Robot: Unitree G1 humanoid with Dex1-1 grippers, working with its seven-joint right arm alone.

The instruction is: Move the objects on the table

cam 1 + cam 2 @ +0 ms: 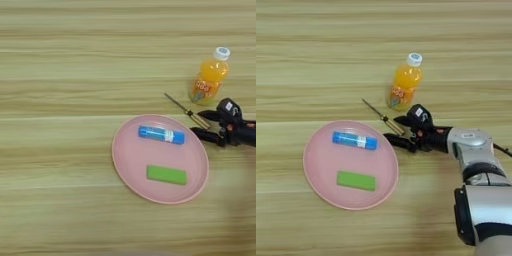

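Right of centre, the screwdriver's handle [392,125] is straddled by the open gripper [397,130]. A pink plate [316,180] with a green block [356,180] and blue tube [354,141] is seen lower left. The orange-drink bottle [404,83] is stood behind; its label is unreadable.

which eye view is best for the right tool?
Right eye view: it shows the whole right tool, both fingers spread around the screwdriver handle, plus the silver forearm. Left eye view shows only the tool at its right edge, forearm cut off.

Beneath all I see from up here is the table [60,60] — a broad light-brown wooden surface with horizontal grain stripes in paler and darker bands — filling both views edge to edge under soft, even light.
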